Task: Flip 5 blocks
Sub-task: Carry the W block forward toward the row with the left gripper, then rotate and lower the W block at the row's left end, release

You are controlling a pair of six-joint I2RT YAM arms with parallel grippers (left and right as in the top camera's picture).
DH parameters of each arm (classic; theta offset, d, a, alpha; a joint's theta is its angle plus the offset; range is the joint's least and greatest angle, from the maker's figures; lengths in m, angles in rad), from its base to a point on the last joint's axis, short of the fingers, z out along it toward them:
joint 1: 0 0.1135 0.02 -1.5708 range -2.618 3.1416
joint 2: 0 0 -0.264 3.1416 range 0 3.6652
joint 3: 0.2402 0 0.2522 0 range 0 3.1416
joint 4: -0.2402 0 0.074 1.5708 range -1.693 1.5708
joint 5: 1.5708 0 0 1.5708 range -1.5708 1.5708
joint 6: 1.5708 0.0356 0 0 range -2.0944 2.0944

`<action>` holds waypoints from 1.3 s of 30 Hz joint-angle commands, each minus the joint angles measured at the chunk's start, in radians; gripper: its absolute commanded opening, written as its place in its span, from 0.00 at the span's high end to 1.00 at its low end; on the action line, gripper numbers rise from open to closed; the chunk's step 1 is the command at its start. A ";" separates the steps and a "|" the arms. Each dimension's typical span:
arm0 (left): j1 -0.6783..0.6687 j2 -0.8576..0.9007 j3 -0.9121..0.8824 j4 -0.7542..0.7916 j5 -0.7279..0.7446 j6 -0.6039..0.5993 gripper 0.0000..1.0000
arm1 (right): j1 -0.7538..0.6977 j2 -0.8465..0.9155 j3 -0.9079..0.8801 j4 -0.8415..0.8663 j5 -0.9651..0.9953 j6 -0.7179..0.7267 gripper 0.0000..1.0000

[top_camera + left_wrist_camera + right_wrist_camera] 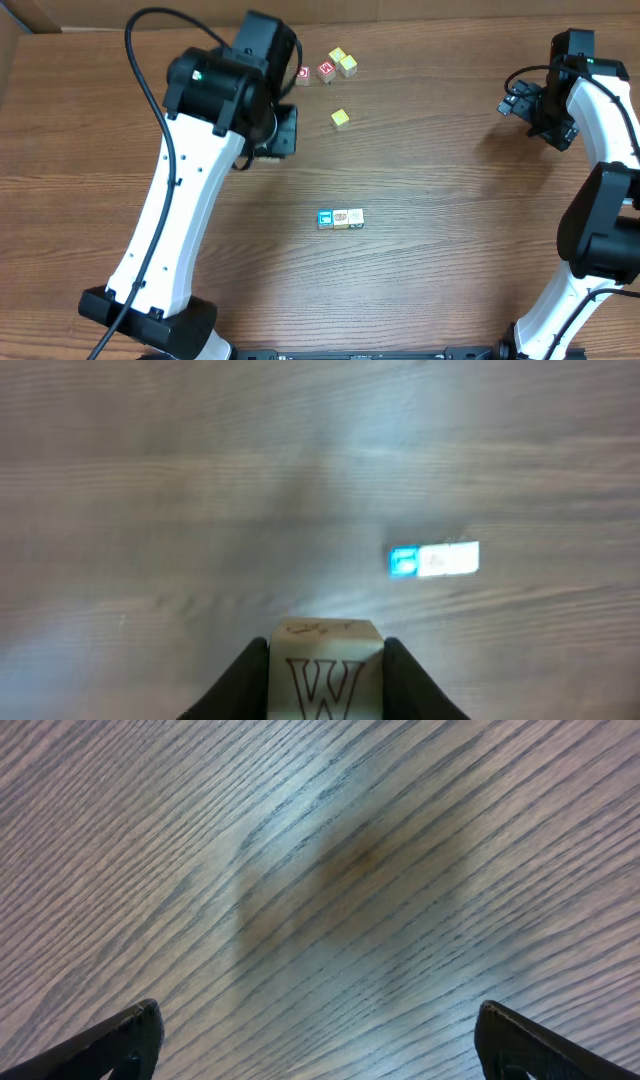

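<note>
My left gripper [326, 678] is shut on a pale wooden block [325, 660] that shows a brown outlined W, held above the table. Beyond it in the left wrist view lies a row of three blocks [433, 560], the left one blue-faced. In the overhead view that row [340, 218] sits mid-table, and the left arm's wrist [272, 128] hangs up and to the left of it. A lone yellow block [341, 118] and two yellowish blocks [343, 62] lie farther back. My right gripper [320, 1040] is open over bare wood at the far right [522, 106].
Two red-faced cubes [314, 72] sit next to the yellowish pair at the back. The left arm's white link [170, 220] crosses the left part of the table. The right arm [600, 200] stands along the right edge.
</note>
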 commanded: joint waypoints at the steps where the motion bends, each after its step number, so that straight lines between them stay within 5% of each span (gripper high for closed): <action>1: -0.008 0.007 -0.036 -0.010 -0.055 -0.121 0.75 | -0.001 -0.038 0.019 0.002 0.006 -0.006 0.00; 7: -0.020 0.007 -0.231 0.041 -0.043 -0.211 0.74 | -0.001 -0.038 0.019 0.002 0.006 -0.006 0.00; 22: -0.042 0.007 -0.803 0.559 0.121 -0.259 0.74 | -0.001 -0.038 0.019 0.002 0.006 -0.006 0.00; 30: -0.072 0.007 -0.943 0.741 0.121 -0.278 0.73 | -0.001 -0.038 0.019 0.002 0.006 -0.006 0.00; 39: -0.104 0.007 -0.951 0.767 0.050 -0.276 0.69 | -0.001 -0.038 0.019 0.002 0.006 -0.006 0.00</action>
